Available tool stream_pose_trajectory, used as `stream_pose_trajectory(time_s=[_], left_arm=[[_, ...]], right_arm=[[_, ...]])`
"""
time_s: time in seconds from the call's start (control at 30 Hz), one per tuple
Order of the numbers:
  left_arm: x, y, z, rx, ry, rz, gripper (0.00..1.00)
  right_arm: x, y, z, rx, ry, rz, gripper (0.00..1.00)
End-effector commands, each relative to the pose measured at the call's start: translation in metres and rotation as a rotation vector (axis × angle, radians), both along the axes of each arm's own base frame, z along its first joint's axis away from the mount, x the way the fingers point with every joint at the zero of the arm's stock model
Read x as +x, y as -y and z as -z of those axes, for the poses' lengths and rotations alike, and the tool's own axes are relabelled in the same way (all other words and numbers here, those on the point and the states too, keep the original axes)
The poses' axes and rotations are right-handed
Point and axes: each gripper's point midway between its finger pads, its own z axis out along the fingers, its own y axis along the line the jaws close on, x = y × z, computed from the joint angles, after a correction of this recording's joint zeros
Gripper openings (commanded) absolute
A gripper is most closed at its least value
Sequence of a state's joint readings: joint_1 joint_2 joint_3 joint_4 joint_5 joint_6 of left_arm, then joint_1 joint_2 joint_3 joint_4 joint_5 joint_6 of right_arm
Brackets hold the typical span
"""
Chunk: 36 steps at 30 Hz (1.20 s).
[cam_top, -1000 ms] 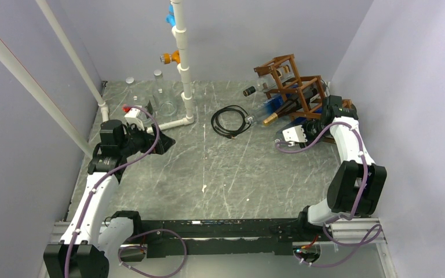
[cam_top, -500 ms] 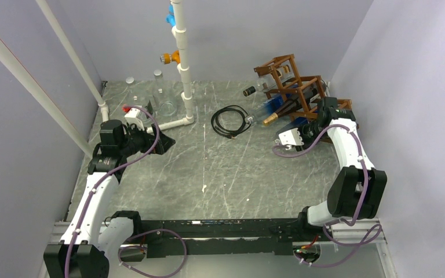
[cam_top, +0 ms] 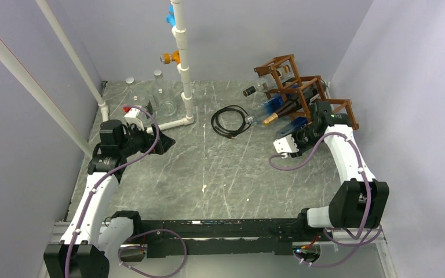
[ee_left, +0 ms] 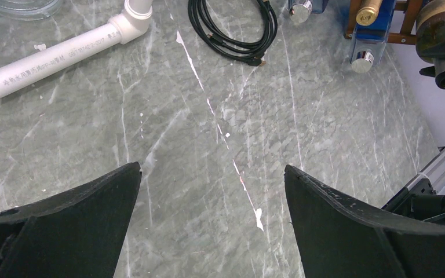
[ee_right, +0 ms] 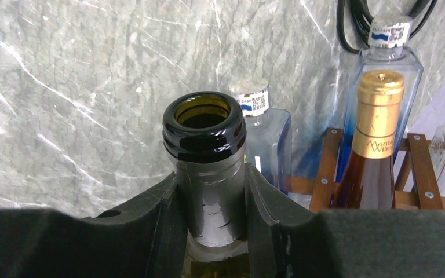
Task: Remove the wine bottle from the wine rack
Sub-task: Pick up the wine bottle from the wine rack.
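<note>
I see the dark green glass wine bottle (ee_right: pixel 205 145) uncorked, mouth open, thick ringed lip; its neck is pinched between the two black fingers of the right gripper (ee_right: pixel 211 185); the body is hidden below them, so I can't tell if it rests in a cell; the reddish-brown wooden open-frame wine rack (cam_top: pixel 294 87) stands upright at the far right of the grey marbled table (cam_top: pixel 220 168), cube cells set diamond-wise; its slats show just right of the bottle neck.

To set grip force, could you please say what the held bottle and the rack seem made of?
The wine bottle looks like dark glossy glass: reflective, translucent neck. The wine rack seems reddish-brown stained wood, matte slats joined by screws.
</note>
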<state>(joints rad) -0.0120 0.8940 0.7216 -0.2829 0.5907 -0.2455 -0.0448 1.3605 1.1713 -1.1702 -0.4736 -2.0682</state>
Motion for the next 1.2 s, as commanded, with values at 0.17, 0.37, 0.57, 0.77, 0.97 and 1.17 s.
stream_pose_trajectory(time_s=[0.17, 0.37, 0.57, 0.77, 0.97, 1.17], left_arm=[[0.001, 0.001, -0.007, 0.001, 0.035, 0.022, 0.99], [0.001, 0.001, -0.007, 0.001, 0.033, 0.022, 0.99], [0.001, 0.001, -0.005, 0.000, 0.028, 0.022, 1.00], [0.001, 0.001, -0.005, -0.002, 0.025, 0.022, 0.99], [0.002, 0.001, -0.005, -0.001, 0.026, 0.023, 1.00], [0.002, 0.002, -0.004, -0.005, 0.022, 0.026, 0.99]], right_arm=[[-0.035, -0.028, -0.002, 0.062, -0.092, -0.034, 0.00], [-0.040, -0.044, -0.017, 0.108, -0.109, -0.021, 0.00], [-0.049, -0.050, -0.028, 0.150, -0.126, -0.007, 0.00], [-0.054, -0.058, -0.042, 0.219, -0.127, 0.033, 0.00], [-0.055, -0.057, -0.052, 0.320, -0.115, 0.127, 0.00], [-0.055, -0.050, -0.064, 0.403, -0.081, 0.209, 0.00]])
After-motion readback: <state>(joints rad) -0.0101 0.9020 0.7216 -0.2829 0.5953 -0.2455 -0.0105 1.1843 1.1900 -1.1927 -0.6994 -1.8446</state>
